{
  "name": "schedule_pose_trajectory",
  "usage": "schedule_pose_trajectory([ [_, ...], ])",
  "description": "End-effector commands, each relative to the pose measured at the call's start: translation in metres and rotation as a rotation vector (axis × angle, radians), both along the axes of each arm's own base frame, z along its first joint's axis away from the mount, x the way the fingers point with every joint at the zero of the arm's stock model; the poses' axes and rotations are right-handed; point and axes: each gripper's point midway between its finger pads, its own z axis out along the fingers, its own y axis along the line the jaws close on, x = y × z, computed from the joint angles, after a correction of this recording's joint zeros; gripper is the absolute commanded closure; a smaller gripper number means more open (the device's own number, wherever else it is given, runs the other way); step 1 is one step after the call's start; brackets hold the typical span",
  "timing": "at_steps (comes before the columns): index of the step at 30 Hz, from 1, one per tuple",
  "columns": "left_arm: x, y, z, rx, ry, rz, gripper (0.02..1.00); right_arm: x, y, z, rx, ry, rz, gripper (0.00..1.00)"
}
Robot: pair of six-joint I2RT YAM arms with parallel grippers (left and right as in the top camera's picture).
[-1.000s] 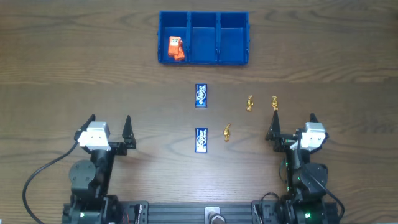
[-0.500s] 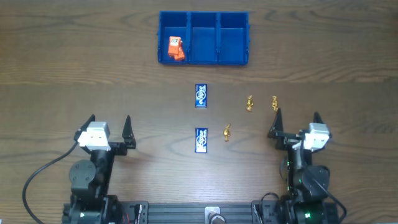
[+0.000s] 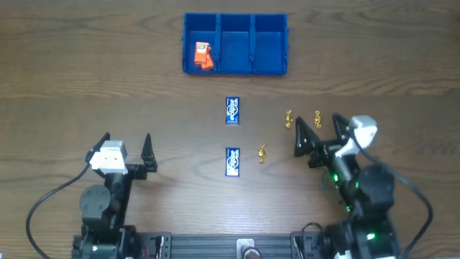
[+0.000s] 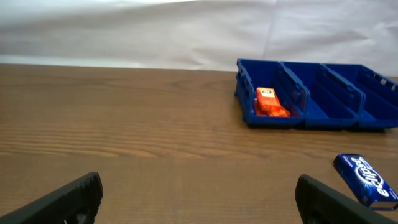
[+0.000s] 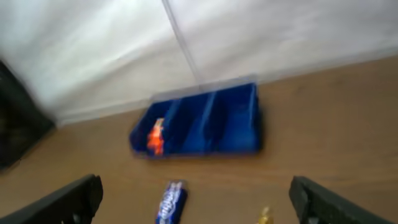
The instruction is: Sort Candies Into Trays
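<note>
Wooden bench [image 3: 86, 79] carries a blue tray [image 3: 235, 70] at its far side, its long axis running left to right. The left end effector [image 3: 127, 142] and the right end effector [image 3: 319, 124] both stand with jaws apart. Two blue bars [image 3: 232, 111] [image 3: 232, 161] lie in line, long axes pointing at the tray. Three gold candies [image 3: 288, 119] [image 3: 317, 118] [image 3: 262, 152] lie right of the bars, too small to tell which way they point; one shows just beside the right end effector. An orange candy [image 3: 203, 56] lies lengthwise in the left compartment.

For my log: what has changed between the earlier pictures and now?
The right gripper swung left and up the top view toward the small gold-wrapped candies, open; nothing gripped. The left gripper, both blue wrapped candy bars, the orange candy and the blue plastic tray stayed put.
</note>
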Motion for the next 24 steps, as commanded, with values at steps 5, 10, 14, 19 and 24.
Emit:
schedule_pose_trajectory([
  [5, -0.002, -0.001, -0.015, 0.017, 0.047, -0.014, 0.020, 0.039, 0.084, -0.024, -0.186, 0.423, 0.248, 0.003],
  [10, -0.002, -0.001, -0.015, 0.017, 0.047, -0.014, 0.020, 0.028, 0.130, -0.080, -0.295, 0.710, 0.338, 0.003],
  [14, -0.002, -0.001, -0.015, 0.017, 0.047, -0.014, 0.020, 0.004, 0.143, -0.127, -0.380, 0.916, 0.330, 0.003],
  [19, -0.002, -0.001, -0.015, 0.017, 0.047, -0.014, 0.020, -0.017, 0.157, -0.167, -0.457, 1.037, 0.303, 0.003],
  [24, -0.002, -0.001, -0.015, 0.017, 0.047, -0.014, 0.020, -0.033, 0.172, -0.193, -0.489, 1.100, 0.307, 0.003],
])
